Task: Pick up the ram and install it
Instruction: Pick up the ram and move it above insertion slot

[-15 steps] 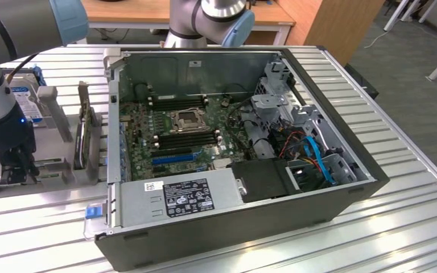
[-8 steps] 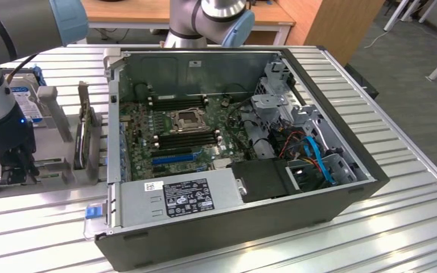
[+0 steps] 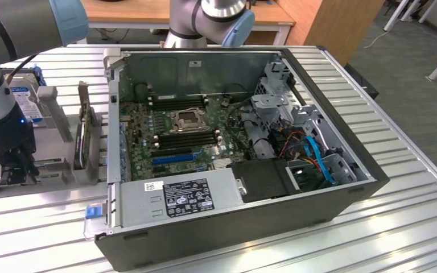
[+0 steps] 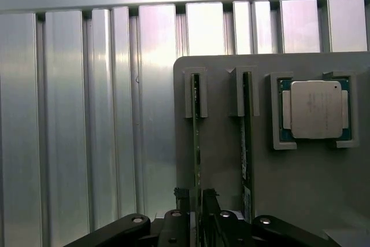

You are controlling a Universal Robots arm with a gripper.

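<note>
An open computer case [image 3: 340, 199] is seen lying on a ribbed metal table [image 3: 400, 227], its motherboard [image 3: 180, 136] exposed. Right beside it, toward the exterior view's left, a grey holder plate [image 4: 225, 143] is laid on the same table. On this plate a processor [image 4: 315, 110] is seated in a pocket, and two memory sticks are stood on edge in narrow slots.

The ram [image 4: 196, 137] is taken to be the stick farther from the processor; the second stick [image 4: 245, 143] is set between the two. The gripper [image 4: 196, 194] is lowered over the ram's near end, and its fingers [image 4: 209, 196] are held apart, one on each side of the board, with a thin gap visible, so no clamping is shown.

The ram is judged to be light, stiff along its length but thin and easily cracked if twisted or bent. Its chips and contact edge are judged fragile, and its flat faces smooth enough to slip under a weak pinch. A hold across the two flat faces near the upper edge is judged best, square to the board, so that it can be drawn straight out of its slot.
</note>
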